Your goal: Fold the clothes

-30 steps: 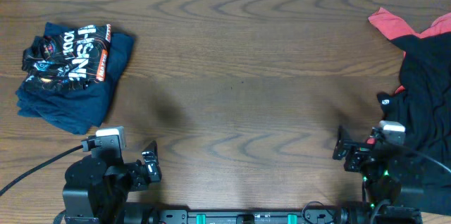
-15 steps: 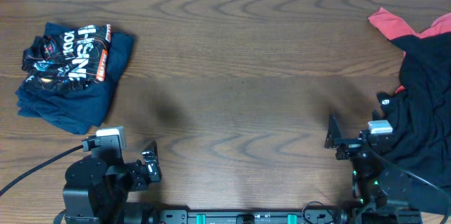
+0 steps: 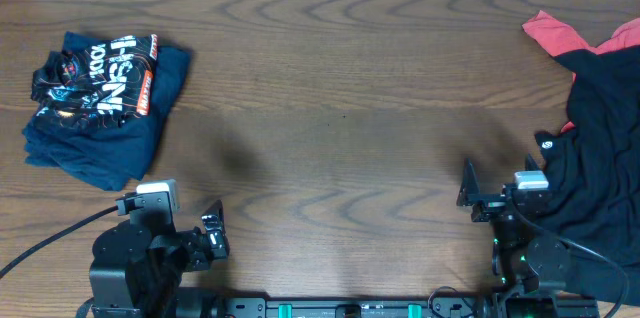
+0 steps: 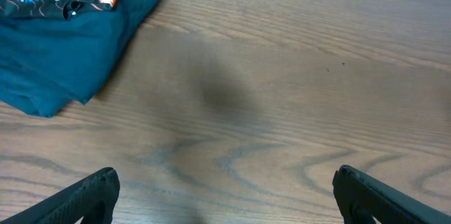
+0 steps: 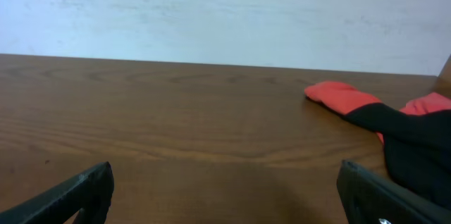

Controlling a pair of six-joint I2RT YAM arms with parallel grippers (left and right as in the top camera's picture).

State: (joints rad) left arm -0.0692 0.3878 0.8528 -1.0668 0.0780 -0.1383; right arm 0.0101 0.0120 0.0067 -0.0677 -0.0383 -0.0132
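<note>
The left pincer (image 4: 224,197) hung well above bare wood near the front edge of the tabletop (image 3: 330,78). Its two fingers were spread wide apart with nothing between them. Ahead of it and off to its left lay a folded bundle on the far-left side of the tabletop. A navy garment (image 3: 95,150) was underneath, and the black jersey (image 3: 95,83) with its white-orange lettering rested on top. That pincer was well apart from the bundle.

On the other side, the right pincer (image 5: 225,197) was also gaping and empty, held low and pointing across the wood toward a pale wall (image 5: 211,13). Close on its right sat a loose, crumpled heap of black clothing (image 3: 600,168), running off the right edge. I could not tell whether the arm touched it. A red garment (image 3: 548,30) poked out at the heap's far end, flat on the wood, with black cloth lapping over it.
</note>
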